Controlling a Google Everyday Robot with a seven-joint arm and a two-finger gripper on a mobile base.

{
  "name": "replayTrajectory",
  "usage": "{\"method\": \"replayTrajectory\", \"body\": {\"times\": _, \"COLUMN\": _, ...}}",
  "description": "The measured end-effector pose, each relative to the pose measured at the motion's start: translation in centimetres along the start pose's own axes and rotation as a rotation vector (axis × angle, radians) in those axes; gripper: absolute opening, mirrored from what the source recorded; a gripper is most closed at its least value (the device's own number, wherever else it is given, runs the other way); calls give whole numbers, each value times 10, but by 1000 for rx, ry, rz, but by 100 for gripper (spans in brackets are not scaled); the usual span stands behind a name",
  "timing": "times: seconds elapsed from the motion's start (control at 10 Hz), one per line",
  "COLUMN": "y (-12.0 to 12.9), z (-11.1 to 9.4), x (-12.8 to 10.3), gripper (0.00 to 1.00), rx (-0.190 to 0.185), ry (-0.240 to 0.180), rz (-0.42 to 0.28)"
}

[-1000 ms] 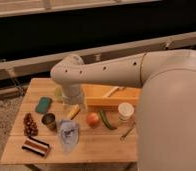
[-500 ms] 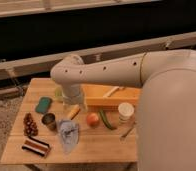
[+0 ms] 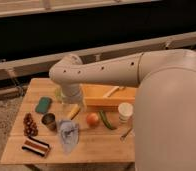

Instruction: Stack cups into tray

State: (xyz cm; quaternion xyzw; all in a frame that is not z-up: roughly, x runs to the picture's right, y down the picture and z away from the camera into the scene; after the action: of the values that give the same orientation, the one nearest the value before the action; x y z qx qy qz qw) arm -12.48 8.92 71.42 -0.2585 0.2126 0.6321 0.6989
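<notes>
Just beside the claw (image 3: 70,100), which hung well above the table (image 3: 96,147) under the bent arm, sat the pale yellow-green cup (image 3: 59,93). The claw stood part open and gripped nothing. On the claw's other side, close by, lay the tray (image 3: 107,102), and we saw no cup inside it. Nearer the camera than the claw stood the metal cup (image 3: 49,120), and past the tray's front corner the cream-white cup (image 3: 125,111), well apart from each other. We judged the task barely begun: all three cups were left to stack.
</notes>
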Motion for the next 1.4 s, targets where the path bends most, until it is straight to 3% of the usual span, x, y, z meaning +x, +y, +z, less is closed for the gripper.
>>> {"method": "replayTrajectory", "body": {"times": 0.3, "y": 35, "z": 5, "x": -36, "gripper": 65, "rx": -30, "ry": -43, "rz": -46}}
{"method": "replayTrajectory", "body": {"times": 0.7, "y": 53, "z": 14, "x": -76, "gripper": 65, "rx": -61, "ry": -83, "rz": -105}}
{"method": "replayTrajectory", "body": {"times": 1.2, "y": 60, "z": 18, "x": -93, "gripper": 65, "rx": -99, "ry": -108, "rz": -208}}
{"method": "replayTrajectory", "body": {"times": 1.4, "y": 62, "z": 17, "x": -93, "gripper": 65, "rx": -101, "ry": -108, "rz": -211}}
